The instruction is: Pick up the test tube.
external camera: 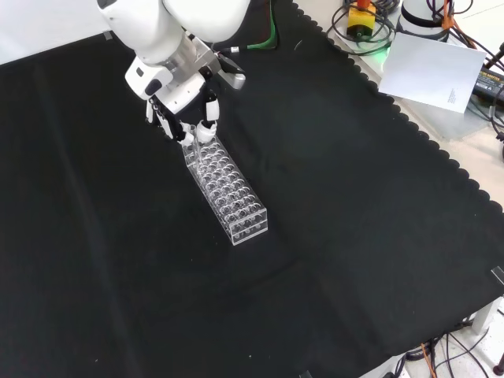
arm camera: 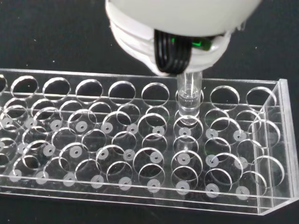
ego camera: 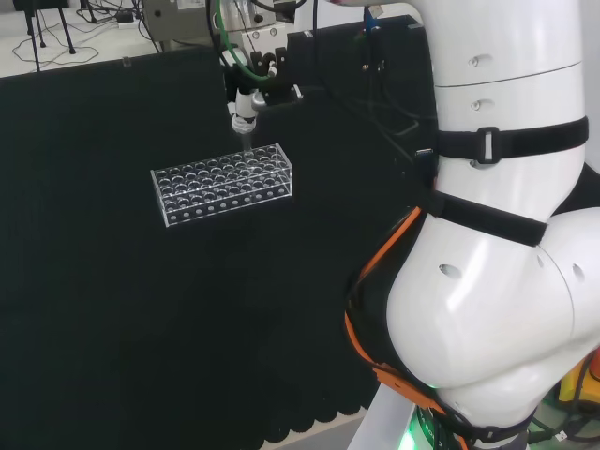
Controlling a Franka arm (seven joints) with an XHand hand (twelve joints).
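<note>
From my station, the head view puts the robot hand (ego camera: 246, 111) in the upper middle of the frame, hanging over the far right end of a clear rack (ego camera: 223, 182) that lies on the black-clothed desk (ego camera: 112, 319). Below the fingertips I can make out a thin clear test tube (ego camera: 248, 142) standing upright, its lower part reaching into the rack's back row near the right end.

In the front view the robot hand (external camera: 189, 118) sits in the upper left of the frame, under the big white link of the arm (external camera: 157, 31). Its fingers (external camera: 209, 110) are curled downward and drawn together at the rack's (external camera: 228, 193) upper end. I cannot pick out the glass tube itself between them here.

The wrist view gives me the closest look. The test tube (arm camera: 189, 93) stands vertical in the upper middle of the frame, its top disappearing under the blurred white and black underside of the robot hand (arm camera: 177, 42). The tube passes down through a hole in the rack's (arm camera: 140, 149) far row, a few holes in from the end wall. The other holes I can see look empty. The robot hand appears closed around the tube's top, with the tube partly lifted out of the rack.

A white sheet of paper (external camera: 431, 72) lies off the cloth in the front view's upper right corner.
</note>
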